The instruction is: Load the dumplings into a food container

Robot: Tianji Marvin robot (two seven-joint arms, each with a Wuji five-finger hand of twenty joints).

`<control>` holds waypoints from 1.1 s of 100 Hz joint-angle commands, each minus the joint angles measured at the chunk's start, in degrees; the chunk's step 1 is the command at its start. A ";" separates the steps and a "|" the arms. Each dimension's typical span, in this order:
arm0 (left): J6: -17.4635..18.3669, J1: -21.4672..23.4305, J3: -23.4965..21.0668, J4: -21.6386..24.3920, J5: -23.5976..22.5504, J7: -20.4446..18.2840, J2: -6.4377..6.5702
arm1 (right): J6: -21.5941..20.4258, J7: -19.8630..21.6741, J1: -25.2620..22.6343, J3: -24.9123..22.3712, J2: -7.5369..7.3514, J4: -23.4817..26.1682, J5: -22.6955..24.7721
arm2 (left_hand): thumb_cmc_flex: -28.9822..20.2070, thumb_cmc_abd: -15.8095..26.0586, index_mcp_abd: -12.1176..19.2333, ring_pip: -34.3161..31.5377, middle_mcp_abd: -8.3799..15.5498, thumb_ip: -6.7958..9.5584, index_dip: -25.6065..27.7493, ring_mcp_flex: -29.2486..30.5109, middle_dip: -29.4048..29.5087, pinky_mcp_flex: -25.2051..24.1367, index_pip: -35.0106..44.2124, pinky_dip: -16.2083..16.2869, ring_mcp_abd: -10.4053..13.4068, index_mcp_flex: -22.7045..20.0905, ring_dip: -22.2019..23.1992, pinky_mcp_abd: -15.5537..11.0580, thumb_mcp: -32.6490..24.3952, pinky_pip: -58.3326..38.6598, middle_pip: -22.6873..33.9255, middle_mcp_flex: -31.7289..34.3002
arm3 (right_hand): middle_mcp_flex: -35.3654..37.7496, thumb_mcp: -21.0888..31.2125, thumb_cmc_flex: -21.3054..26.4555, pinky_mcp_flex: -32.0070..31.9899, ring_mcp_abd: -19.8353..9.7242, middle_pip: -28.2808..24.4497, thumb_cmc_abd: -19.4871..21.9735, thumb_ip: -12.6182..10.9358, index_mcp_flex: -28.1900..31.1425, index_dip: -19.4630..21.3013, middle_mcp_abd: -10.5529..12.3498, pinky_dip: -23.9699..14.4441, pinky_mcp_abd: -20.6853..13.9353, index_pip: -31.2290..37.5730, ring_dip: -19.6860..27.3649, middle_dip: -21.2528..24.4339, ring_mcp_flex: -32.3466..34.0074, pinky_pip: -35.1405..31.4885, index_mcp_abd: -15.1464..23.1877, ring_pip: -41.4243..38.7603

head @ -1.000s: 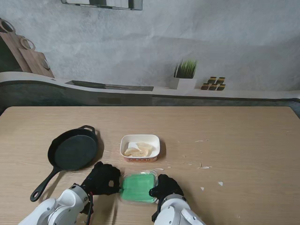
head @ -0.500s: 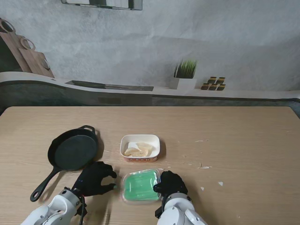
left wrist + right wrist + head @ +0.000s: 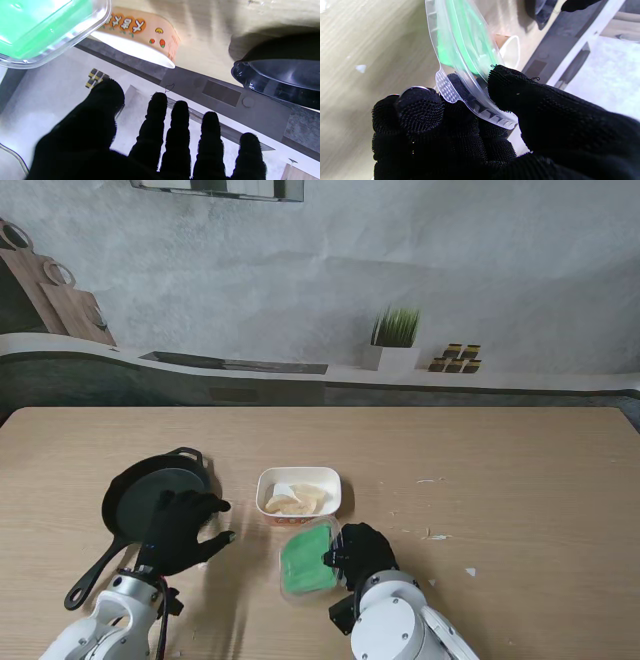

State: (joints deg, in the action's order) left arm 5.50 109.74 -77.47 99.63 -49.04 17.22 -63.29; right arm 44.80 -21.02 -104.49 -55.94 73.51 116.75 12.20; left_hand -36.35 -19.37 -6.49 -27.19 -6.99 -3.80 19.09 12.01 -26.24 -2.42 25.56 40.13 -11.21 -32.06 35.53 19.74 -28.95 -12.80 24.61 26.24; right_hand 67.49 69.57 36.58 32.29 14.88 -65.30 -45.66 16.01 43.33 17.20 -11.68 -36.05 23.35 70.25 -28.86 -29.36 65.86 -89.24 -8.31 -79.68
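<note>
Several pale dumplings point(image 3: 296, 501) sit in the white rectangular container point(image 3: 331, 483) mid-worktop. Right hand point(image 3: 358, 555) fingers pinch the clear green-tinted plastic lid point(image 3: 307, 560), tilted beside it; left hand point(image 3: 184, 529) spread, empty. Closing remains, apparently.

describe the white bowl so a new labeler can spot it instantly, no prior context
Look at the middle of the wooden table, just right of the black skillet. The white bowl sits there, a small rounded-rectangle dish farther from me than the green-and-clear lid in the right hand. It alone holds pale dumplings and has an orange printed band along its side.
</note>
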 commanded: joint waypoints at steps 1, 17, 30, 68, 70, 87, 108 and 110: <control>-0.35 -0.25 0.15 0.13 0.63 -0.68 -0.74 | 0.25 0.73 0.72 0.21 1.17 1.50 -0.60 | 0.56 2.37 -0.87 1.11 -1.30 1.95 0.04 -2.45 0.63 0.11 -1.02 1.00 0.35 1.92 -0.54 0.42 1.37 2.15 -0.92 -1.37 | 2.43 5.91 3.83 0.09 5.93 -2.86 -0.01 1.19 0.98 1.46 -1.30 -1.11 -1.10 1.08 -0.86 -0.77 3.88 -4.07 2.37 -2.84; -0.66 -0.37 -0.31 -0.51 2.42 0.59 -1.22 | 1.27 0.42 2.25 0.71 2.11 1.90 -3.31 | -0.13 2.53 -1.61 1.31 -1.40 2.13 -0.18 -2.48 0.71 0.05 -1.33 1.03 0.30 1.66 -0.65 0.31 2.08 2.17 -0.92 -1.47 | 1.90 6.82 3.43 -0.39 5.49 -3.47 0.11 1.58 0.08 3.21 -0.41 -1.23 -1.32 1.23 -1.17 -1.38 3.27 -3.78 3.05 -3.30; 0.11 -0.35 -1.08 -1.00 3.21 1.91 -1.54 | 1.62 -2.96 3.58 0.81 4.20 0.92 -7.18 | -0.31 2.88 -2.10 1.40 -1.58 2.19 -0.40 -2.73 0.74 -0.05 -1.70 1.07 0.32 1.77 -0.65 0.11 2.42 2.18 -0.91 -1.65 | 1.45 7.06 3.55 -1.05 5.65 -3.79 0.38 1.75 -0.31 4.01 -0.48 -1.29 -1.44 1.31 -1.43 -1.65 2.78 -3.49 3.00 -3.66; 1.38 -1.46 -1.11 -2.84 5.16 4.16 -2.15 | -0.86 -7.97 11.98 2.36 7.50 -7.00 -13.62 | -0.47 4.73 -2.57 1.98 -1.89 2.25 -1.00 -3.29 1.15 -0.07 -2.91 1.27 0.39 3.84 -0.89 -0.17 4.58 2.07 -1.38 -2.68 | 0.51 6.28 3.40 -1.81 5.35 -4.22 1.24 1.83 -1.32 5.16 0.13 -1.81 -1.56 1.37 -1.93 -1.97 1.68 -3.27 4.01 -4.01; 1.40 -1.53 -1.05 -2.90 5.37 4.15 -2.18 | -1.05 -8.12 12.42 2.43 7.61 -7.40 -13.98 | -0.44 4.88 -2.50 2.02 -1.86 2.25 -1.02 -3.30 1.19 -0.04 -2.97 1.28 0.41 4.02 -0.91 -0.20 4.72 2.05 -1.44 -2.78 | 0.49 6.21 3.34 -1.82 5.36 -4.22 1.28 1.85 -1.36 5.17 0.11 -1.83 -1.56 1.36 -1.94 -1.97 1.67 -3.26 4.06 -4.02; 1.50 -2.07 -0.36 -3.26 7.51 3.76 -2.43 | -2.91 -9.74 16.10 3.07 8.53 -11.33 -15.75 | -0.64 5.79 -2.55 2.94 -2.02 2.29 -1.33 -3.72 1.83 -0.21 -3.58 1.36 0.24 5.73 -1.44 -0.43 6.19 2.07 -2.27 -3.55 | 0.24 5.93 3.32 -1.87 5.16 -4.32 1.56 1.79 -1.57 5.27 0.38 -1.99 -1.55 1.45 -2.11 -2.07 1.29 -3.21 4.46 -4.11; 1.13 -2.93 0.65 -3.89 7.99 2.83 -2.34 | -5.17 -11.59 19.33 3.28 9.27 -15.75 -16.74 | -1.19 6.14 -2.90 3.49 -2.05 2.48 -1.49 -3.78 2.22 -0.30 -3.65 1.44 0.17 6.18 -1.81 -0.44 7.51 2.08 -2.45 -3.75 | 0.14 5.67 3.34 -1.89 5.13 -4.56 1.68 1.69 -1.75 5.30 0.38 -2.54 -1.44 1.64 -2.40 -2.21 1.19 -3.55 4.63 -4.44; 1.07 -2.99 0.70 -3.93 8.03 2.81 -2.34 | -5.25 -11.90 19.54 3.21 9.40 -16.06 -16.91 | -1.25 6.16 -2.97 3.50 -2.04 2.50 -1.50 -3.74 2.23 -0.29 -3.65 1.45 0.27 6.18 -1.82 -0.43 7.58 2.08 -2.44 -3.74 | 0.13 5.74 3.39 -1.85 5.24 -4.52 1.58 1.66 -1.69 5.27 0.32 -2.66 -1.39 1.65 -2.42 -2.18 1.41 -3.63 4.45 -4.49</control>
State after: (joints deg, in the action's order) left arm 6.80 106.85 -77.05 95.73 -41.12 21.06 -65.33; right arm 40.08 -32.81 -85.43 -52.56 81.97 101.21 -4.38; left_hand -36.49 -15.39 -8.89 -24.87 -7.86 -3.16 18.35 9.85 -24.76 -2.42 22.83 40.19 -11.28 -27.78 34.84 19.74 -22.81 -12.80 23.13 23.71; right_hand 66.87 70.33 36.58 31.21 15.32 -66.79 -45.51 16.01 42.17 21.29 -11.92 -36.50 23.41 70.22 -30.33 -30.76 65.84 -89.24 -8.31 -81.70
